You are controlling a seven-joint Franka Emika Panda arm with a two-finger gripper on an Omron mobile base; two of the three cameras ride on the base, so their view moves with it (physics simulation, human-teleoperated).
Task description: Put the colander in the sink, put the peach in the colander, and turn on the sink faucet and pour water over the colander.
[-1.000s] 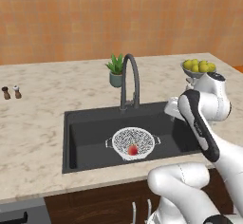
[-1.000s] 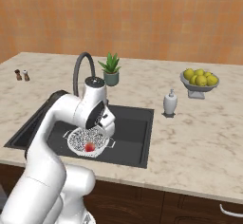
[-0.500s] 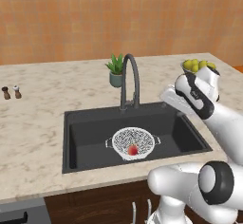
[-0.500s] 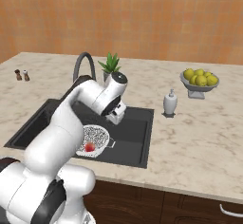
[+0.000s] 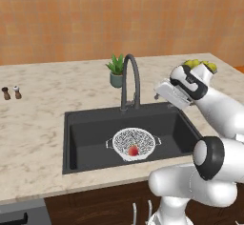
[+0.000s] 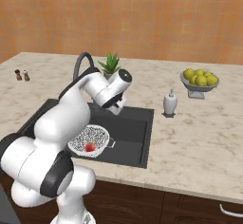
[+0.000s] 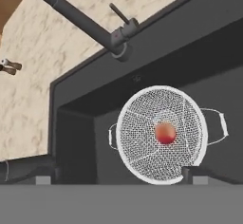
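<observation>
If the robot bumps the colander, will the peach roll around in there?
Probably a little. The peach is round and lies loose at the middle of the colander, so it would likely roll. The curved mesh sides should send it back to the bottom. The colander itself looks light and might slide in the sink.

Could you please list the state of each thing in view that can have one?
colander: upright on the floor of the sink, holding the peach
peach: resting in the middle of the colander
sink: no water showing in it
sink faucet: no water running from it, spout arching over the basin
gripper: open, empty, raised above the sink
fruit bowl: piled with yellow-green fruit
</observation>
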